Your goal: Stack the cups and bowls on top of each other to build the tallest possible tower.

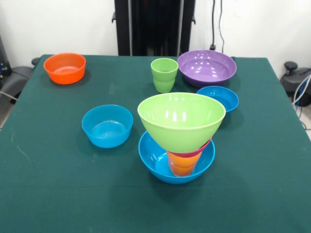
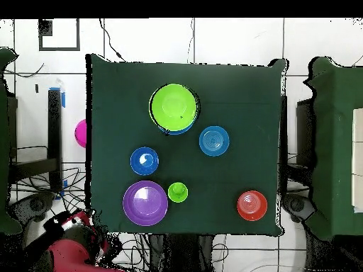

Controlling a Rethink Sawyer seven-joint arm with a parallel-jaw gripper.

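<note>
A tower stands near the table's middle. A large blue bowl (image 1: 154,160) holds an orange cup (image 1: 182,165). A pink-red bowl (image 1: 205,147) sits on the cup, with only its rim showing. A large lime green bowl (image 1: 181,119) tops it and hides the pile in the overhead view (image 2: 174,106). Standing alone are a light green cup (image 1: 164,74), a purple bowl (image 1: 206,67), two small blue bowls (image 1: 107,126) (image 1: 217,98) and a small orange bowl (image 1: 64,68). Only the red arm (image 2: 71,248) shows, off the table's corner; I cannot make out its gripper.
The dark green table (image 1: 58,184) drops off at all four edges. A pink object (image 2: 80,133) lies just beside one table edge in the overhead view. Cables and black stands surround the table.
</note>
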